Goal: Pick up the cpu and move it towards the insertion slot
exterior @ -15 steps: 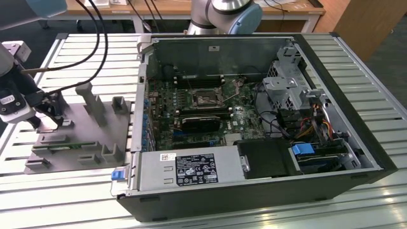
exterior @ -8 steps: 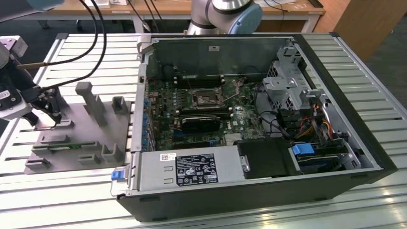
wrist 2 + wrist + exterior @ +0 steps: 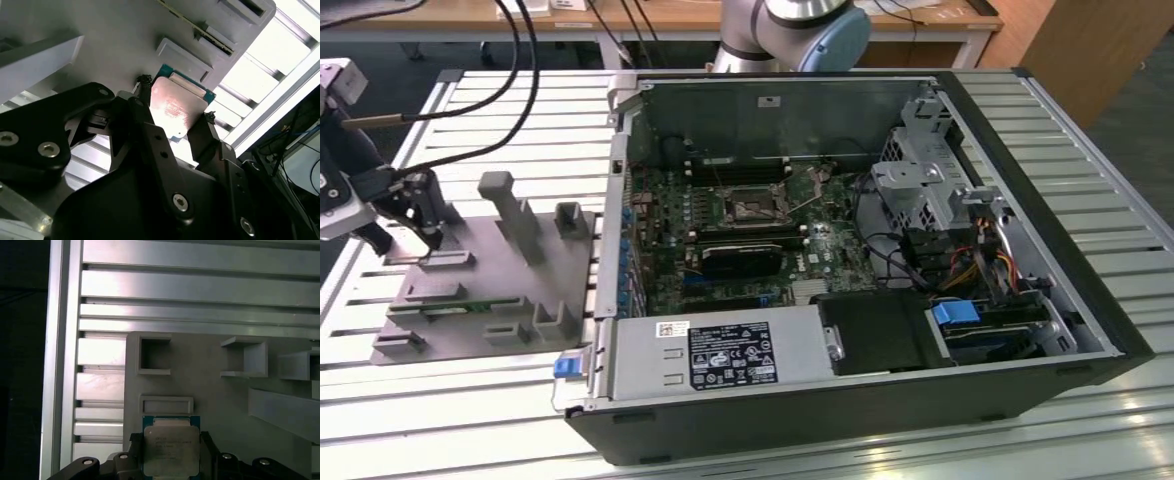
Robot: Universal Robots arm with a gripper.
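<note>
– Black gripper (image 3: 176, 100) links sit closest to the lens in the second wrist view. Fingers (image 3: 145, 87) come up either side of the cpu (image 3: 172, 112).

– Clamped or loose?

– Clamped, as far as I can see. Both wrist views show the jaws pressed against two opposite edges of the chip, silvery lid facing the cameras, green rim showing at the far edge. The gripper (image 3: 171, 442) in the first wrist view reads the same, with the cpu (image 3: 171, 452) squared between the tips.

– Off the tray?

– Cannot tell. The chip is over the grey tray (image 3: 215, 400), just beside a small rectangular raised frame (image 3: 166, 404). No clear gap or contact visible underneath.

– Where's that relative to the target?

– Exterior view: gripper (image 3: 424, 235) is low over the tray (image 3: 494, 295), near its edge toward the exterior view's left. Tray lies on the slatted table (image 3: 454, 420), touching or just beside the open computer case (image 3: 1067, 300). Insertion slot (image 3: 754, 207) is on the motherboard (image 3: 707, 270) inside the case, toward the exterior view's right. Well apart from the chip.

– Anything else on the tray?

– Grey uprights (image 3: 507, 215) and a thin green strip (image 3: 454, 308) in a recess near the front edge.
</note>
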